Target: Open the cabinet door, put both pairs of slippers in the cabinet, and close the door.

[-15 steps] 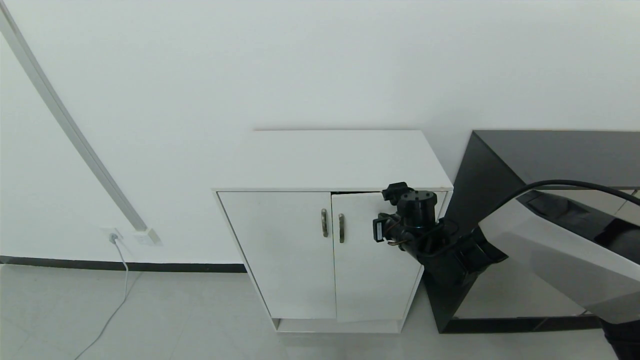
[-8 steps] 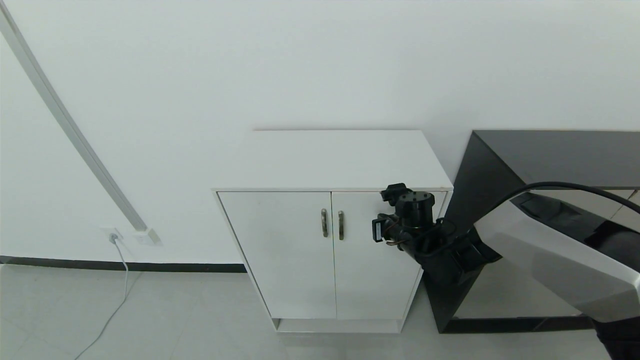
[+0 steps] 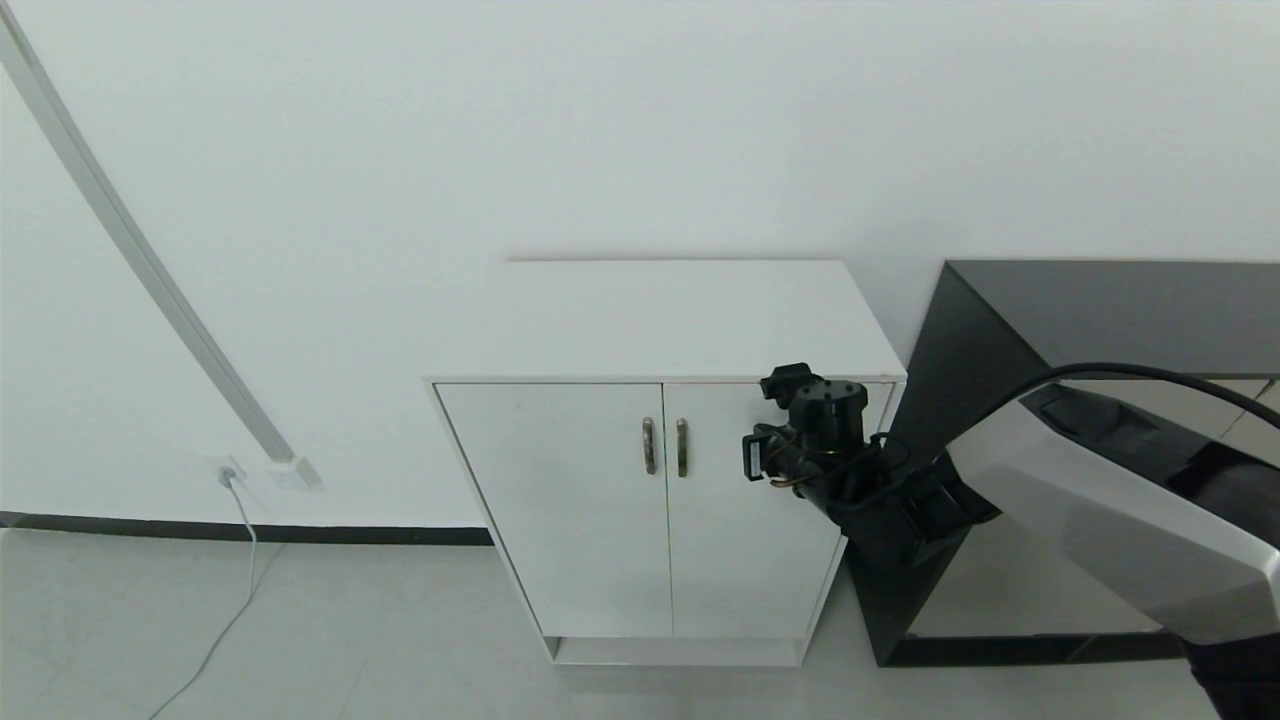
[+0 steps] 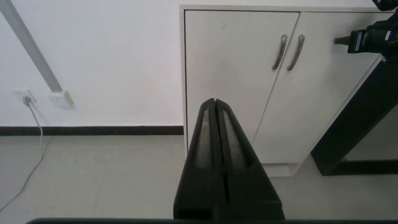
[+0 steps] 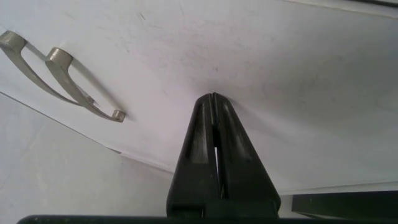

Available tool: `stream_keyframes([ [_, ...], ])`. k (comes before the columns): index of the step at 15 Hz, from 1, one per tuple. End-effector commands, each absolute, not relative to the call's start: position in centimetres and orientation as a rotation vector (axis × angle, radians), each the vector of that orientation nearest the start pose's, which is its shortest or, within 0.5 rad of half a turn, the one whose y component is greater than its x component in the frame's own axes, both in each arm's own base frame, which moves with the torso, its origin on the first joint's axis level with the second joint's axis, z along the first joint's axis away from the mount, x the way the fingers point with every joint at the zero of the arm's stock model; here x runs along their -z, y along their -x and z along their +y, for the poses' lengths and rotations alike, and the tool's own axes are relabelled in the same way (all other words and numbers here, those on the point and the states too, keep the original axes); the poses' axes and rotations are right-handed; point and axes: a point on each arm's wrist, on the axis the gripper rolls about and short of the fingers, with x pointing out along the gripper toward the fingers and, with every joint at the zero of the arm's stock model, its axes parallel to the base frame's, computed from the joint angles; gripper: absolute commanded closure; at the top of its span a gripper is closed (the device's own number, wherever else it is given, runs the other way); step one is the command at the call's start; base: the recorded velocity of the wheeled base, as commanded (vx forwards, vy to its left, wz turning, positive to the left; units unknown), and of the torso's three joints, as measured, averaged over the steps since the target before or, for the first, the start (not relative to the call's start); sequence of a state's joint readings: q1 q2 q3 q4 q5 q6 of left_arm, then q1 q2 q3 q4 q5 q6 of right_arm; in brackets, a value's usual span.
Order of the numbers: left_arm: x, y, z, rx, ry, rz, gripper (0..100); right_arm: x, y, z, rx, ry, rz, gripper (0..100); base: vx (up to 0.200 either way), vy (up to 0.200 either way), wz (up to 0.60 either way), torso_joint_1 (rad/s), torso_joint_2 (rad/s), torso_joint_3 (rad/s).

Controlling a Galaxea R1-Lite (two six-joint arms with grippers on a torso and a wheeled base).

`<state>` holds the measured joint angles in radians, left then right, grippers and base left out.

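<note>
Two black grippers sit nearest to us, and both have their jaws pressed together on nothing. Our left gripper (image 4: 214, 106) hangs above the pale grey tiled floor (image 3: 350, 640), well apart from the white, box-shaped two-door cabinet (image 3: 680, 320), with its long fingers aimed toward the cabinet's front. Our right gripper (image 5: 213, 99) is farther forward. Its closed tips point straight at the flat white right door (image 3: 745, 560) and lie right up against its upper part, to the outer side of the handles and apart from them; we cannot tell whether they press on the panel. The cabinet stands upright on the floor, taller than wide, its front facing us and its back to the wall. Both the right door and the flat white left door (image 3: 560, 500) lie shut, flush with each other, with a thin vertical seam between them. Two curved metal bar handles, the left handle (image 3: 649, 446) and the right handle (image 3: 682, 448), stand just beside that seam in the doors' upper halves, their long axes vertical. Just beside the cabinet on the right is a glossy black sideboard (image 3: 1100, 300). Behind everything rises the plain white wall (image 3: 640, 130) with a black skirting strip (image 3: 250, 531), a white socket (image 3: 222, 468) trailing a thin grey cable (image 3: 247, 515) to the floor, and a slanting white cable duct (image 3: 145, 250).
</note>
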<state>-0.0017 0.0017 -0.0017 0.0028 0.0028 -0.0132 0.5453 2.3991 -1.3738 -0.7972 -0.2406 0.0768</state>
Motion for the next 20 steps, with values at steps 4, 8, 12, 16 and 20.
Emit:
stream_keyframes([
  [4, -7.6, 2.3, 0.0, -0.002, 0.014, 0.003, 100, -7.0, -41.2, 24.0, -0.288, 0.01, 0.219, 100, 0.0, 0.0, 0.0, 0.0, 0.0, 0.0],
  [8, -7.6, 2.3, 0.0, -0.002, 0.014, 0.003, 100, -7.2, -41.3, 23.9, -0.287, 0.009, 0.213, 100, 0.0, 0.0, 0.0, 0.0, 0.0, 0.0],
  [12, -7.6, 2.3, 0.0, -0.002, 0.014, 0.003, 100, -7.8, -40.1, 23.6, -0.293, 0.011, 0.22, 100, 0.0, 0.0, 0.0, 0.0, 0.0, 0.0],
  [16, -7.6, 2.3, 0.0, -0.002, 0.014, 0.003, 100, -11.4, -36.5, 22.5, -0.314, 0.002, 0.186, 100, 0.0, 0.0, 0.0, 0.0, 0.0, 0.0],
  [20, -7.6, 2.3, 0.0, -0.002, 0.011, 0.003, 100, -13.5, -33.8, 16.1, -0.191, -0.008, 0.183, 100, 0.0, 0.0, 0.0, 0.0, 0.0, 0.0],
])
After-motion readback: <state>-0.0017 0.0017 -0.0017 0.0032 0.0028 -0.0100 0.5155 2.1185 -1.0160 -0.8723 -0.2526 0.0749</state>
